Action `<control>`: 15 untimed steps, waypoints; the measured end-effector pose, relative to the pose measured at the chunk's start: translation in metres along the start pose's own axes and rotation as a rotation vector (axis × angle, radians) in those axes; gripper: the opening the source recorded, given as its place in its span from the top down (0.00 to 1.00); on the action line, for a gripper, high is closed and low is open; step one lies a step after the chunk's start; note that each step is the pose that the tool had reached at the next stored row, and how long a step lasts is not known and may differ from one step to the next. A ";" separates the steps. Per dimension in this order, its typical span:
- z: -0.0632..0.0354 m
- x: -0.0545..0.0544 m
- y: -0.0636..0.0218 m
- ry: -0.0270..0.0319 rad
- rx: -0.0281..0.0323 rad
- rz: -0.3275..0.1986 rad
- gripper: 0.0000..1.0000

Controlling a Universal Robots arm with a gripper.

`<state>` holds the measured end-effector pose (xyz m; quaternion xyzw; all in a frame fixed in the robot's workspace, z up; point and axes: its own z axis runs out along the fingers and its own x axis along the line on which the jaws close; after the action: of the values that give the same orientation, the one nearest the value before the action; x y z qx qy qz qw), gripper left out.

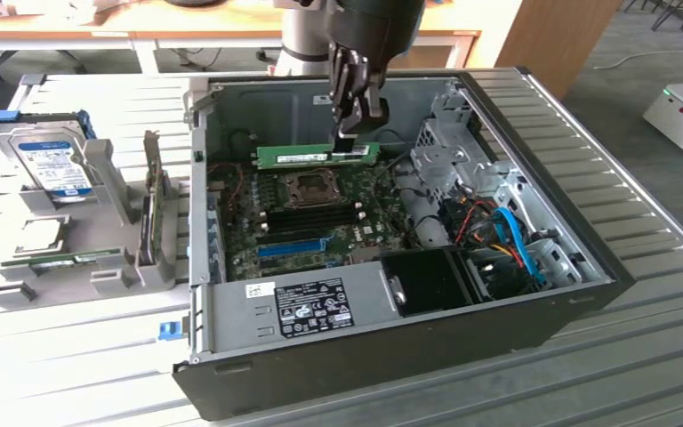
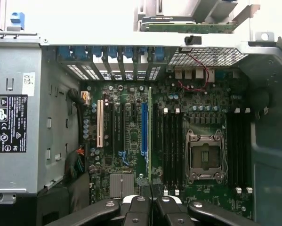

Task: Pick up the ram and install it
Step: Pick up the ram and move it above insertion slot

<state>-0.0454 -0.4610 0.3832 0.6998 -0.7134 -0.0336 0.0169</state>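
Note:
My gripper (image 1: 351, 142) hangs inside the open computer case (image 1: 579, 302), shut on the ram (image 1: 317, 156). The ram is a long green stick with a white label, held level and on edge above the far part of the motherboard (image 1: 317, 213). In the wrist view the ram (image 2: 150, 136) appears edge-on as a thin green line running out from between my fingertips (image 2: 140, 203). It lies between the blue slot (image 2: 143, 127) and a bank of black memory slots (image 2: 171, 146). The CPU socket (image 2: 204, 157) sits beyond those, with more black slots (image 2: 239, 150) past it.
A silver hard drive with a blue label (image 1: 57, 165) stands in a grey holder (image 1: 92, 267) at the exterior view's left. Inside the case are the power supply (image 1: 317, 302), a black fan shroud (image 1: 437, 280), a metal drive cage (image 1: 461, 151) and blue cables (image 1: 519, 240).

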 end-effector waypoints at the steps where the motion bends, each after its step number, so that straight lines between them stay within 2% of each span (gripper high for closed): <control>1: 0.0000 0.000 0.0000 0.0001 0.0149 -0.005 0.88; 15: 0.0002 -0.001 0.0001 0.0001 0.0149 -0.005 0.88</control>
<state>-0.0455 -0.4598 0.3830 0.7017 -0.7118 -0.0283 0.0116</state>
